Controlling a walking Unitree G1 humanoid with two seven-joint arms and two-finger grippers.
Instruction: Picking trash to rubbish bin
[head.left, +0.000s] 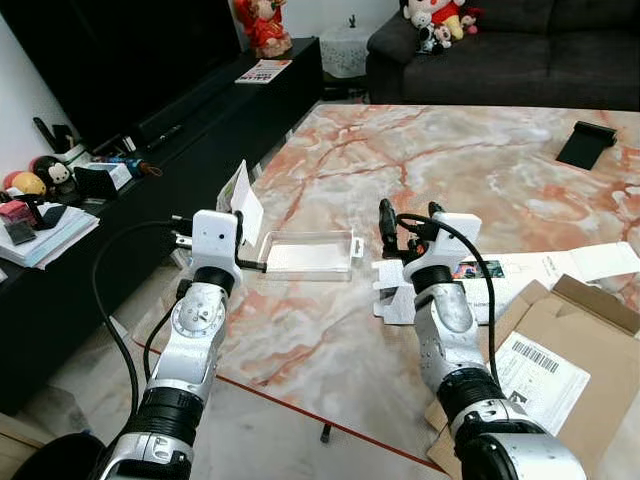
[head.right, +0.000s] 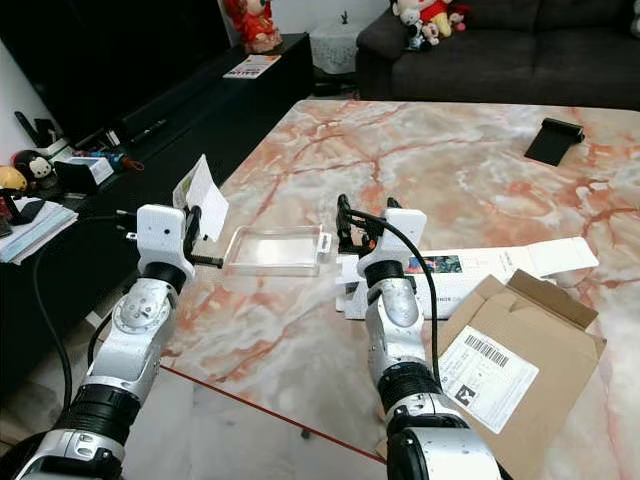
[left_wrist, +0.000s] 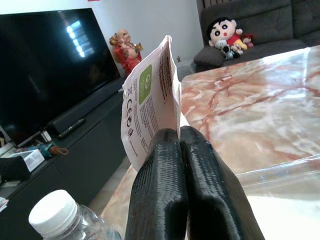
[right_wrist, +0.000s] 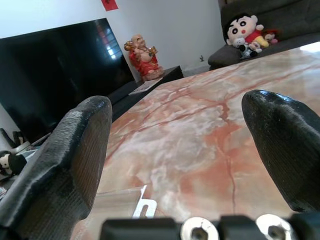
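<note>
Left tool (left_wrist: 180, 150) clamped on white paper wrapper (left_wrist: 150, 100), raised upright beside worktop (head.left: 480, 170) edge | right tool (head.left: 408, 215) spread wide, empty; clear plastic tray (head.left: 308, 254) between both, nearer left
</note>
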